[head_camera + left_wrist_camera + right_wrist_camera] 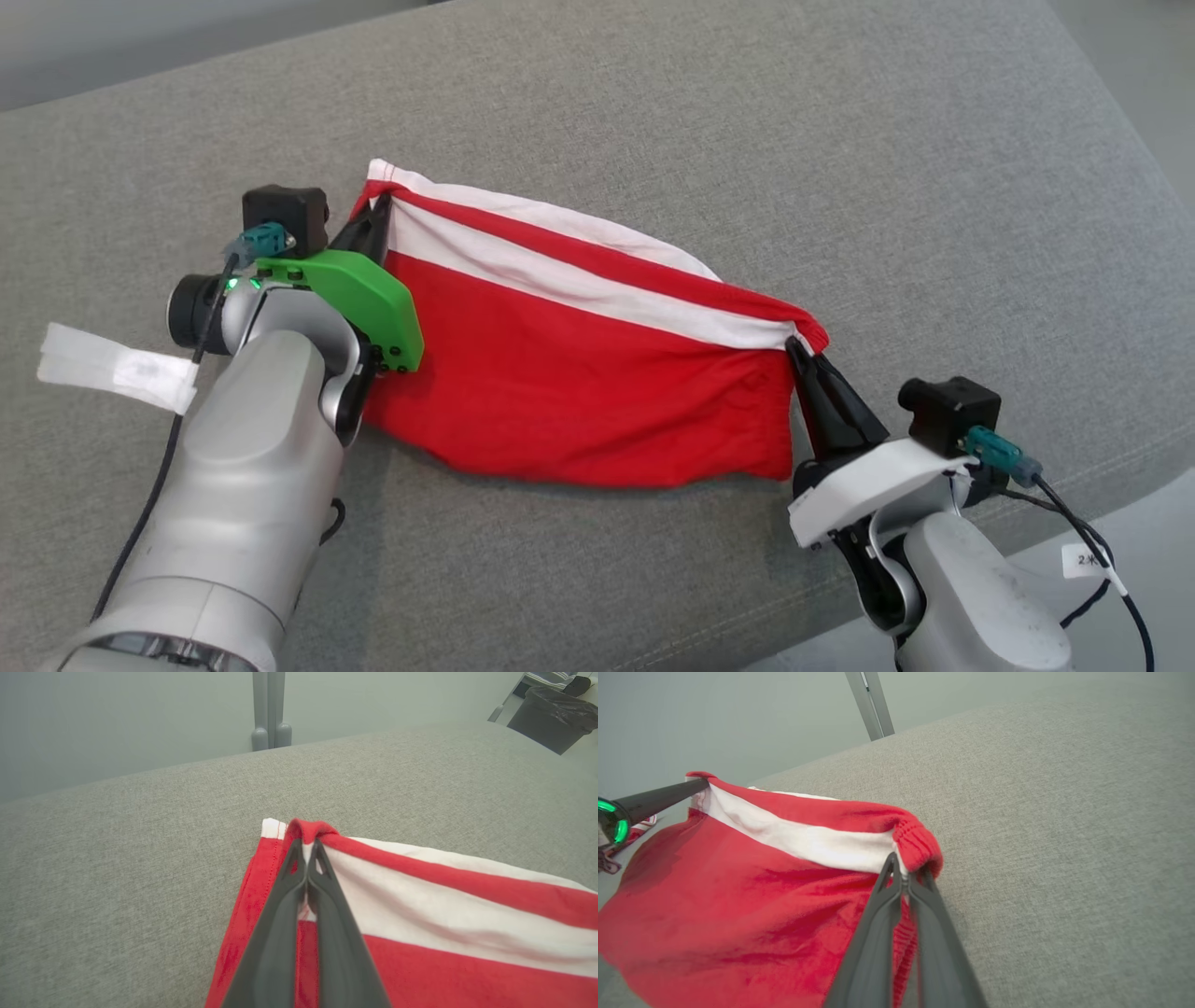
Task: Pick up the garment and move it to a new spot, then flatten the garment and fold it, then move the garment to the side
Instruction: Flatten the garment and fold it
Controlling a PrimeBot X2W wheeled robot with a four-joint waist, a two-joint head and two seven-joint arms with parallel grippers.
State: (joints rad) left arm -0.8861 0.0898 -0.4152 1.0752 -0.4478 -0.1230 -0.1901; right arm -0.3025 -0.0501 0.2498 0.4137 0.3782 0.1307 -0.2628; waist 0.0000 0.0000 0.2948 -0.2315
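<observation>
The garment [579,392], red with white bands along its top, is spread across the grey cushion [653,112] in front of the robot, with one gripper at each upper corner. The left gripper [378,210] is clenched on the left corner: in the left wrist view its two dark fingers [322,914] press together with a fold of red hem pinched at their tips, and the white band runs off to the right of them. The right gripper [798,350] is likewise clamped on the right corner, where the ribbed red edge bunches over its tips in the right wrist view. The banded top edge runs in a fairly straight line from one gripper to the other, sloping down toward the right in the head view. The red body hangs or lies below that line, toward the robot, with a wavy lower edge and a dark shadow under it; whether that edge rests on the cushion I cannot tell. A strip of white tape [112,369] is stuck to the cable just left of the left arm, apart from the garment.
</observation>
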